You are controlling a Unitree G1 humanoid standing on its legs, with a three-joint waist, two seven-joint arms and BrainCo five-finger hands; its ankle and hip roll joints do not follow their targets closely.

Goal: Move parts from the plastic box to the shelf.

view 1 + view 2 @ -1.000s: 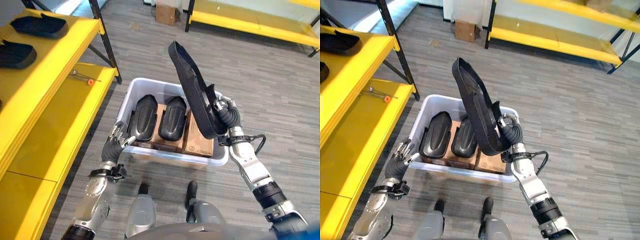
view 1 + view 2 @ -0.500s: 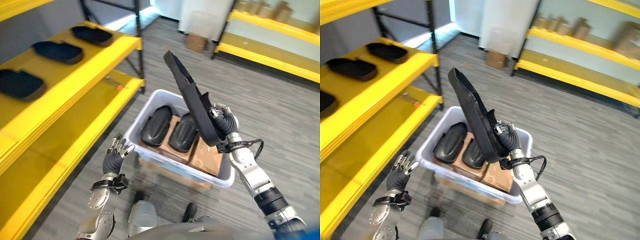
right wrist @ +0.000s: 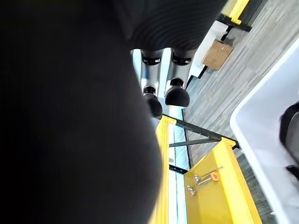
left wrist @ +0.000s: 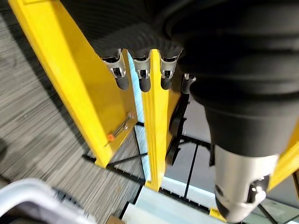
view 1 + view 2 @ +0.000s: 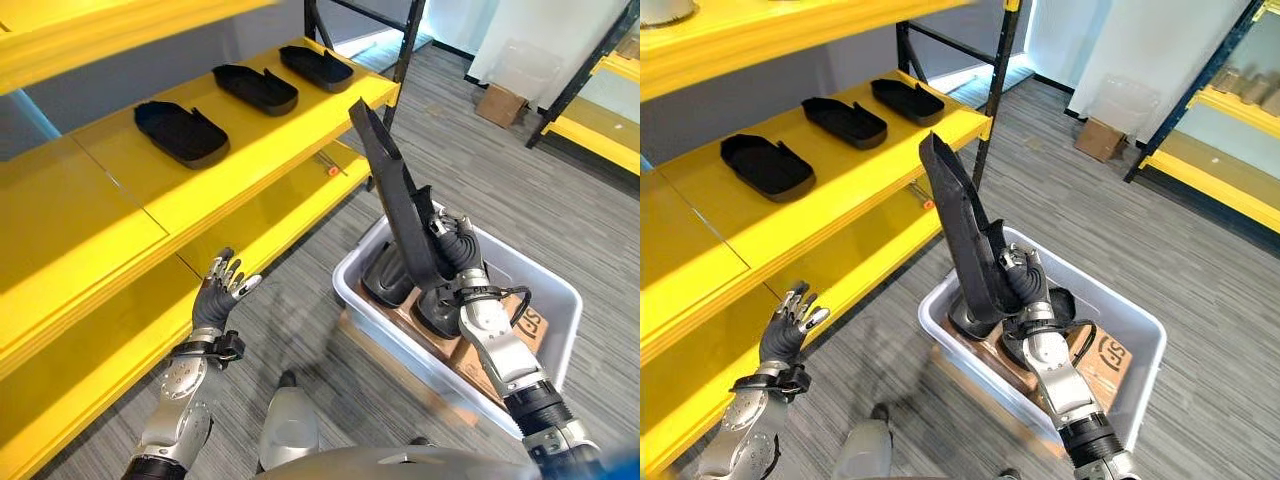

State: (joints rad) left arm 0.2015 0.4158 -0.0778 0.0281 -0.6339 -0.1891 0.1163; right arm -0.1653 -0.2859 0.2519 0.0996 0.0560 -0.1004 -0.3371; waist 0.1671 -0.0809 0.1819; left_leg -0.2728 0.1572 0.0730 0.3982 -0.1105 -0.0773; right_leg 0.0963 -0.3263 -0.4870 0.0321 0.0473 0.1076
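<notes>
Landmark = plastic box [image 5: 352, 283]; white, sits on grey floor [image 5: 300, 290], with a flat cardboard piece under it; its near-left corner points toward the yellow shelf [image 5: 250, 170]; an open strip of floor separates box and shelf, nothing lying in that strip.

Right hand [image 5: 452, 250] is above the box's left part; fingers curled and clamped on a long black part [image 5: 395, 195]; part stands nearly upright, upper end tilted toward the shelf, lower end at the hand, well clear of the box rim; in the right wrist view the part blocks most of the frame, fingertips [image 3: 176, 95] wrapped round its edge.

Still in the box: two black parts [image 5: 385, 275] standing side by side at the left end; cardboard cartons [image 5: 500, 345] fill the rest.

Shelf, left of the box: three black parts [image 5: 180, 132] lie in a row on the middle level, each apart from the next; the stretch of that level nearest the robot is bare; lower level carries small tools with an orange tip [image 5: 330, 168] near the black upright.

Left hand [image 5: 218, 292] is left of the box, just off the lower shelf edge; raised, palm toward box; fingers straight and spread, holding nothing; left wrist view confirms fingers [image 4: 140, 77] extended.
</notes>
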